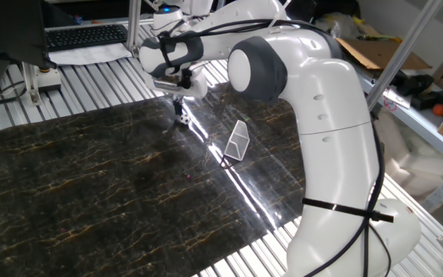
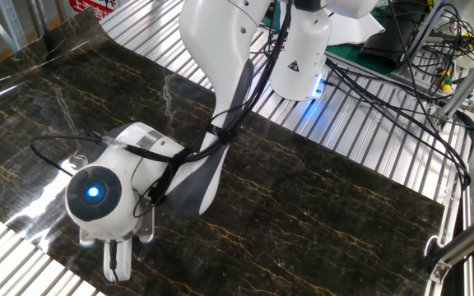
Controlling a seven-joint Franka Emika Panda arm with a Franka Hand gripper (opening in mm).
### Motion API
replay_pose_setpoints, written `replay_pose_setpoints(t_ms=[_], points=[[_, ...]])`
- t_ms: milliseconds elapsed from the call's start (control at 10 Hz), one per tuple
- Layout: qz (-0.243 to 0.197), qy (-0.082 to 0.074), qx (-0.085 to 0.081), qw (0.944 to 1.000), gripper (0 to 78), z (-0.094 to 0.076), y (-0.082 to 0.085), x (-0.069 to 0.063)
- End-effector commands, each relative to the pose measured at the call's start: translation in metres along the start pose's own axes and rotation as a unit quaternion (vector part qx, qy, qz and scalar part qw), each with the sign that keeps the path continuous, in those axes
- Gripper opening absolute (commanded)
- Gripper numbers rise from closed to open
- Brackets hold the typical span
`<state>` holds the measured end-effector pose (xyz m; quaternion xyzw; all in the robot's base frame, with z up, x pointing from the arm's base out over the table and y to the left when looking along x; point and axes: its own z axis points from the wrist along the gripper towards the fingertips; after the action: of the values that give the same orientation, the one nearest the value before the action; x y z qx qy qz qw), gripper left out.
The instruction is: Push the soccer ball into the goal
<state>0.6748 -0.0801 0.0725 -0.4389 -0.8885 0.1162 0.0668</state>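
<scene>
arm (image 1: pixel 329 115): glossy white shells | grey joints | black cables | blue light

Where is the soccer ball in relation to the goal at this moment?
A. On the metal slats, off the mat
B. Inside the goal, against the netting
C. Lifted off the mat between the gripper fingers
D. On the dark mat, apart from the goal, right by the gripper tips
D: the soccer ball lies on the dark mat just below the gripper, with bare mat between it and the goal.
</scene>
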Motion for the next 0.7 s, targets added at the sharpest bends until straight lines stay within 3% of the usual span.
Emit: replay_pose_setpoints(t_ms=[100, 300, 500, 700], points=[[0.005, 0.037, -0.110, 0.9933, 0.0, -0.001, 0.000, 0.001], [0.006, 0.026, -0.120, 0.9924, 0.0, -0.001, 0.001, 0.003], [-0.014, 0.022, -0.111, 0.9935, 0.0, 0.003, 0.004, 0.013], [-0.034, 0.001, -0.096, 0.9948, 0.0, 0.011, 0.002, 0.017]])
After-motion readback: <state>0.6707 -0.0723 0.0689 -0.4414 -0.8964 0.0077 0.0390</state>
